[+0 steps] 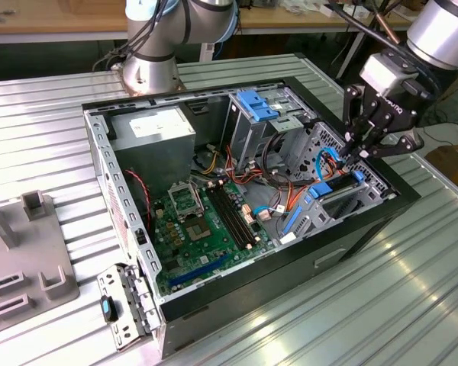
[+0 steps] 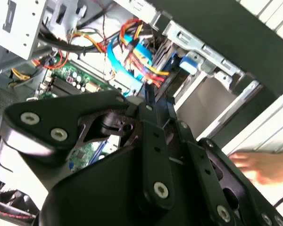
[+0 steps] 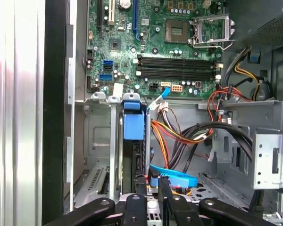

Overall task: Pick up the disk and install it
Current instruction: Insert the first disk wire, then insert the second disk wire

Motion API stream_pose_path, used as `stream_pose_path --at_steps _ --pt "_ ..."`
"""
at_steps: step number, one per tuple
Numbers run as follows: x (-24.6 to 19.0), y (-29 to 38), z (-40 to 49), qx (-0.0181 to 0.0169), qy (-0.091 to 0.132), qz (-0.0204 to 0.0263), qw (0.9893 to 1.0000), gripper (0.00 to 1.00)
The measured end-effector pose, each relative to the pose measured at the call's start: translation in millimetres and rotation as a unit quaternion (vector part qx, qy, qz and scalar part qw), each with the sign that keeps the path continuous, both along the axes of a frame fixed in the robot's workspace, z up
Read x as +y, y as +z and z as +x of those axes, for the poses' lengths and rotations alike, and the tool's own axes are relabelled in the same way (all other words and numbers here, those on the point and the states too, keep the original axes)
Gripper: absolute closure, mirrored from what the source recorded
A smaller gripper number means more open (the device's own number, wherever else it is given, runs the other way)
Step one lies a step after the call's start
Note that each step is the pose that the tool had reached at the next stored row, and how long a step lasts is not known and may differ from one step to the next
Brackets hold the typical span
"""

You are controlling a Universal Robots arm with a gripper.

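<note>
Disk seated on edge in the case's bay at the exterior view's right

The disk (image 1: 337, 191) is judged rigid, fairly heavy, shock-sensitive; best taken by its blue carrier rails; the gripper (image 1: 364, 152) hovers just above it; its grasp cannot be told.

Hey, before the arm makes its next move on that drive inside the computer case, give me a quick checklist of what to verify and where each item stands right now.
1. Disk sits in the lower bay at the case's front corner, blue carrier end facing up: ok.
2. Gripper is directly above the disk's end, lined up with it in the first wrist view: ok.
3. Finger state on the disk: cannot tell.
4. Disk fully seated in the bay: cannot tell.
5. Blue data cable and the orange-yellow wire bundle run close beside the disk and the fingertips: not ok, snag risk.
6. A hand rests on the table beside the case, close to the arm: not ok.
</note>
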State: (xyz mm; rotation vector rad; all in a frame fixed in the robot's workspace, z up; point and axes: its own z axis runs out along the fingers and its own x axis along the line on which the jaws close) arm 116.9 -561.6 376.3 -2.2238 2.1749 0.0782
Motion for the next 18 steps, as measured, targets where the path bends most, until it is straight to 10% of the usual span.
stream_pose_path --at_steps 3,18 --pt "-0.1 0.0 -7.9 -0.0042 0.0 0.0002 1.0 0.76" --pt "1.2 0.0 -7.7 -0.0042 0.0 -0.0006 1.0 0.76"
